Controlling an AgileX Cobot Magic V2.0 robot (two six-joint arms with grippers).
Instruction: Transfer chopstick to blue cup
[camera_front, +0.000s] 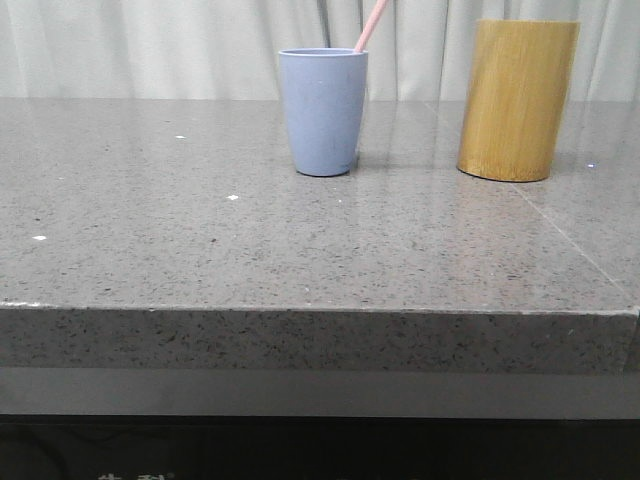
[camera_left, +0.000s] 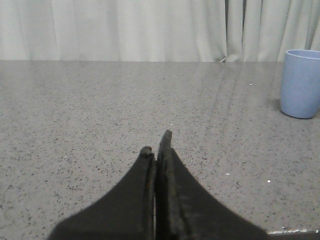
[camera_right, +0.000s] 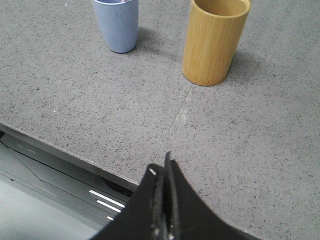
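- Cup (camera_front: 322, 112): small, pale blue, handleless, upright on the grey counter.
- Chopstick (camera_front: 370, 26): thin pink stick standing inside the cup, leaning right, its top poking past the rim.

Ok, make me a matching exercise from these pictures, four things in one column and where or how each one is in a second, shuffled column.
Things:
1. chopstick
2. blue cup
3. bamboo holder
4. left gripper

States:
A. fingers shut, holding nothing
B. stands to the right of the blue cup
C. pink, leaning out of the blue cup
D. upright on the grey table, chopstick inside

Pairs: 1-C, 2-D, 3-B, 4-A
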